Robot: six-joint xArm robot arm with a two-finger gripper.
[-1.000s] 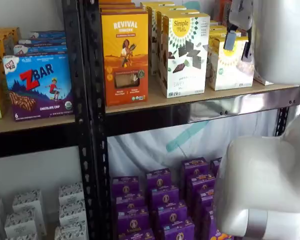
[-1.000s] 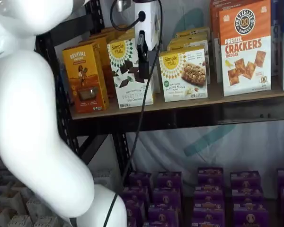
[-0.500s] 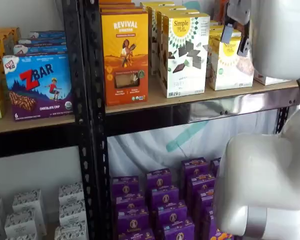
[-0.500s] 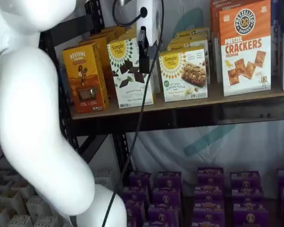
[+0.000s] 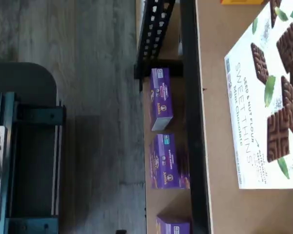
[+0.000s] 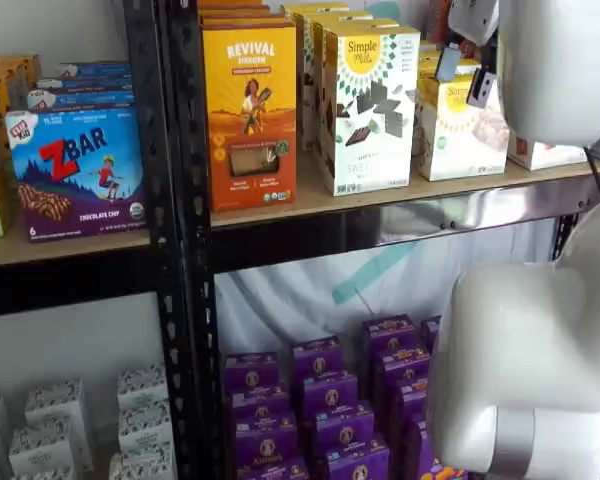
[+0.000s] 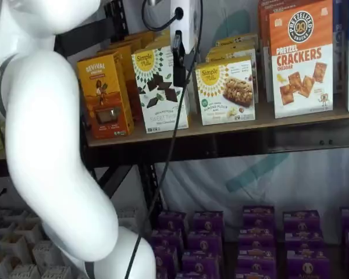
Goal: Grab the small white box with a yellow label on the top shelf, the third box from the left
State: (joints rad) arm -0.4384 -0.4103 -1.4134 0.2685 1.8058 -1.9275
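We see the tool (image 6: 466, 76) high in front of the top shelf (image 6: 380, 200), its two black fingers (image 6: 447, 63) hanging with a plain gap between them, so it stands apart and holds nothing. In a shelf view the fingers hang before the upper part of the small white box (image 6: 462, 130), near its yellow top edge, though we cannot tell whether they touch it. In a shelf view the tool (image 7: 178, 53) shows side-on as a dark finger under its white body, at about nine o'clock of the small white box (image 7: 225, 90) and in front of the taller Sweet Thins carton (image 7: 160, 90).

The small white box stands upright on the top shelf (image 7: 221, 129), between the Sweet Thins carton (image 6: 368, 108) at its nine o'clock and the orange Pretzel Crackers carton (image 7: 301, 58) at its three o'clock. More boxes of its kind stand in a row behind it. An orange Revival carton (image 6: 250, 115) stands at nine o'clock of the Sweet Thins carton, by the black upright.

The white arm (image 7: 52, 145) fills much of both shelf views, and a black cable (image 7: 171, 139) hangs down from the tool. Purple boxes (image 6: 320, 400) crowd the shelf below. A blue ZBar box (image 6: 75, 170) sits in the neighbouring bay.

In the wrist view we look onto the tan shelf board (image 5: 219, 122), the face of the Sweet Thins carton (image 5: 266, 97), the black front rail and purple boxes (image 5: 161, 100) further down.
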